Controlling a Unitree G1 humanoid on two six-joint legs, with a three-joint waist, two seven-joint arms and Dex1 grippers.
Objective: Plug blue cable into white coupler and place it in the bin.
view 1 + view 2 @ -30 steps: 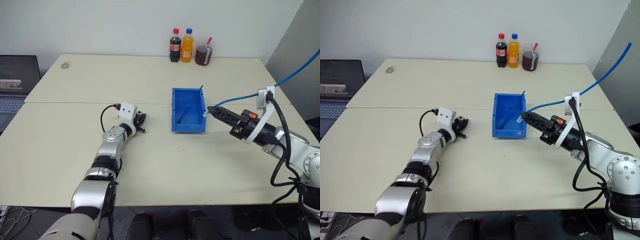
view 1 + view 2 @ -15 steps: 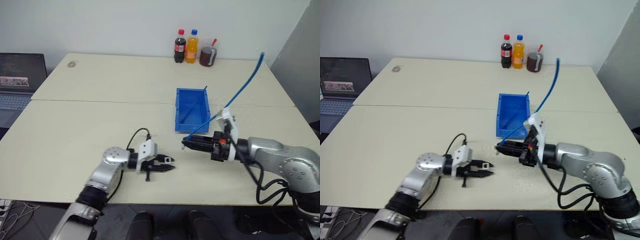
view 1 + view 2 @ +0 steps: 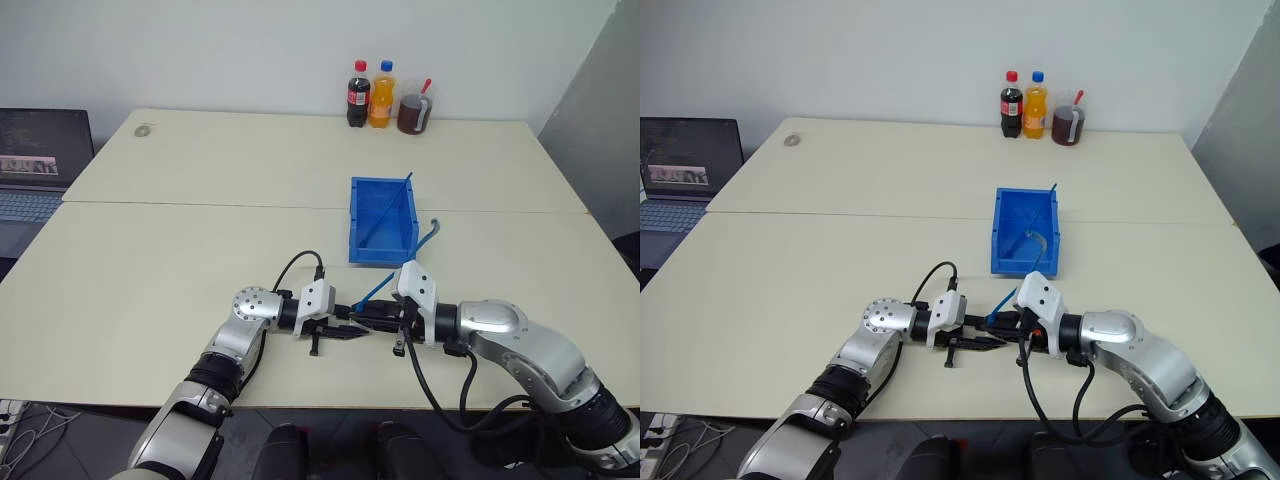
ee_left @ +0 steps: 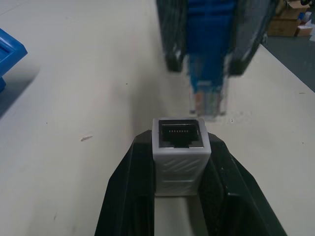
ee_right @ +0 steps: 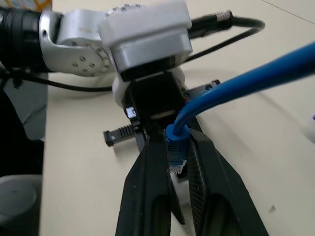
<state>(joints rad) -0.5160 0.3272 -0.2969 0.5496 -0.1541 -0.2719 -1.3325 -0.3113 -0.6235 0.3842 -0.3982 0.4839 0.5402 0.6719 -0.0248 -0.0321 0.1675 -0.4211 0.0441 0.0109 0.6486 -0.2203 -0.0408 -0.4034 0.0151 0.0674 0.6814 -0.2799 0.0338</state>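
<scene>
Left wrist view, 1 white coupler (image 4: 180,147), 1 blue cable (image 4: 209,64), 1 bin (image 3: 382,221)

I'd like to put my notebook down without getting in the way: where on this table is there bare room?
The wide far-left stretch between the small disc and the bottles is bare, as is the left half short of the left gripper. It is crowded at the near middle, where both grippers meet by the bin with the blue cable.
</scene>
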